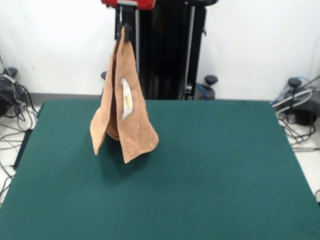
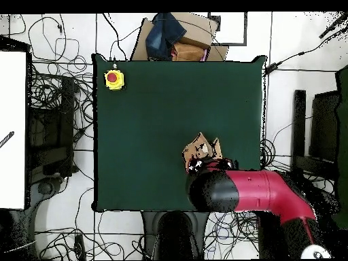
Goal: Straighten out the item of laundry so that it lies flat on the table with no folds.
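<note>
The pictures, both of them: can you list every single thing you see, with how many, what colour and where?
towel: one, peach-orange with a white label, hanging folded from the tool, its lower corners just above the table
table: one, dark green, filling the middle of both views
button box: one, yellow with a red button, at a table corner in the overhead view
cardboard box: one, brown, with dark blue cloth on it, on the floor beyond the table's edge
cables: many, black, on the white floor around the table
arm: one, red and black, over the table's edge
tool: one, dark, pinching the towel's top

No readable text, even on towel's label [image 1: 126, 99]
</note>
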Robot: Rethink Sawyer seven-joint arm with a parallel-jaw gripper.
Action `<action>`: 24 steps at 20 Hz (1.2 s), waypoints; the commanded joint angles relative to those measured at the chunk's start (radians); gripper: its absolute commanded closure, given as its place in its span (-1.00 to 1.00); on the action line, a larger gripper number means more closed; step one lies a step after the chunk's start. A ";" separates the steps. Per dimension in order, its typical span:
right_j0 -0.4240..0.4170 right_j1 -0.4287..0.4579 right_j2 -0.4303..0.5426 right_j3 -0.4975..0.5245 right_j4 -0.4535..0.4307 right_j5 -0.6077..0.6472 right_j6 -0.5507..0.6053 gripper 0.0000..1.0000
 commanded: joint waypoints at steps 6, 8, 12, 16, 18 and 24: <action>-0.014 -0.317 0.065 0.001 0.297 0.425 -0.334 1.00; -0.017 -0.275 0.064 -0.006 0.280 0.375 -0.315 1.00; -0.017 -0.239 0.052 0.022 0.257 0.288 -0.304 1.00; -0.015 -0.254 0.046 0.061 0.267 0.254 -0.327 1.00; -0.014 -0.245 0.052 0.073 0.257 0.227 -0.336 1.00; -0.007 -0.148 0.038 0.110 0.197 0.090 -0.233 1.00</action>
